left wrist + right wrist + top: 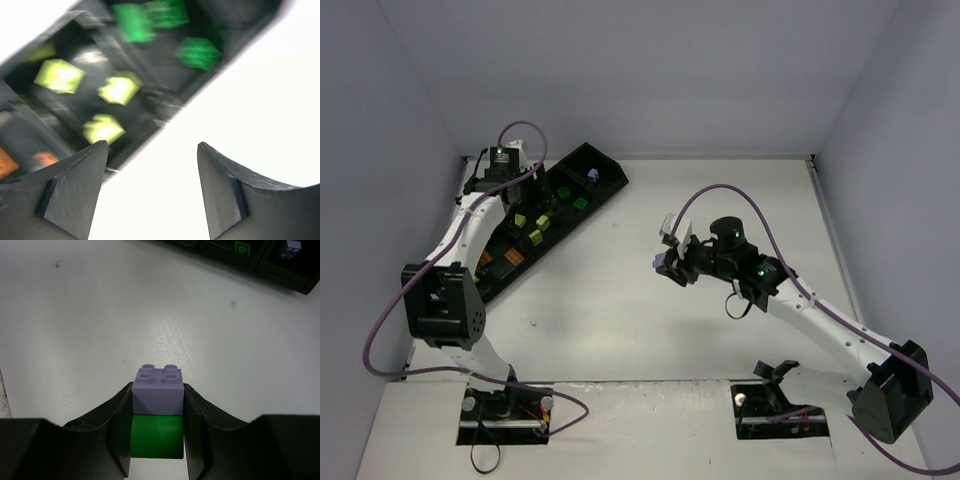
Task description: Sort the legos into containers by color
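1. I find the right gripper (157, 399) clamped on a purple lego (157, 387), with a green lego (156, 437) beneath it, above mid-table.
2. The left gripper (152, 149) stands open and empty over the tray (612, 183), at 10 o'clock.
3. The tray compartments hold sorted legos (535, 237).

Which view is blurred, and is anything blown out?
Left wrist: motion-blurred, tray and lime bricks smeared, table blown out to white. Right wrist: sharp, purple brick crisp. Top external: sharp, evenly lit.
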{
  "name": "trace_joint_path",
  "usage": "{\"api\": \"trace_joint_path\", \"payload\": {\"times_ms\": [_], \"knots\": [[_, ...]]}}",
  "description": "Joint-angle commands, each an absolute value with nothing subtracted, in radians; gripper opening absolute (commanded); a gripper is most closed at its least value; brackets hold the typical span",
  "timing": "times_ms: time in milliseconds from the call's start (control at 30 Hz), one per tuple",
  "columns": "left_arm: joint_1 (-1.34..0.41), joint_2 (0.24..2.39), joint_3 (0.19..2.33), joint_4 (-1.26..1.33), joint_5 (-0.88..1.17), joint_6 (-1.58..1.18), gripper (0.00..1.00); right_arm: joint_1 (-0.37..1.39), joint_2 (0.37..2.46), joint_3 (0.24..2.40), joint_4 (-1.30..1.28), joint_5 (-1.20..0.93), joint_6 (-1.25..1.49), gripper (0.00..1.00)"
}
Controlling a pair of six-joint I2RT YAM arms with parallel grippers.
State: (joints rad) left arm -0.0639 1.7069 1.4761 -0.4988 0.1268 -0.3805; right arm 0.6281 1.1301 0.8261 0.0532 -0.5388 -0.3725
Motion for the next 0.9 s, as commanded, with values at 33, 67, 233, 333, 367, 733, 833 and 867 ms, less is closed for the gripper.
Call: {"api": "trace_joint_path", "payload": {"times_ms": [33,67,233,333,367,733,833,867], "knots": [[-0.179,1.470,1.424,-0.405,0.431,-0.474,0.66,0.624,1.144,0.902,0.104,-0.581,-0.399,0.03],[-0.237,1.430,1.395,-0.358,0.522,-0.506,0.67,0.626,1.146,0.911,0.104,-0.586,-0.403,0.03],[-0.412,1.379,1.347,-0.279,0.690,-0.566,0.68,0.627,1.144,0.922,0.104,-0.597,-0.411,0.03],[-0.494,1.370,1.327,-0.261,0.735,-0.603,0.68,0.627,1.134,0.922,0.104,-0.606,-0.413,0.04],[-0.512,1.367,1.322,-0.240,0.748,-0.610,0.68,0.627,1.132,0.920,0.104,-0.609,-0.411,0.04],[-0.630,1.426,1.336,-0.259,0.721,-0.626,0.68,0.627,1.126,0.920,0.104,-0.621,-0.414,0.05],[-0.641,1.451,1.345,-0.275,0.704,-0.626,0.68,0.629,1.121,0.922,0.104,-0.621,-0.414,0.05],[-0.641,1.457,1.345,-0.275,0.700,-0.629,0.68,0.629,1.123,0.922,0.104,-0.621,-0.413,0.05]]}}
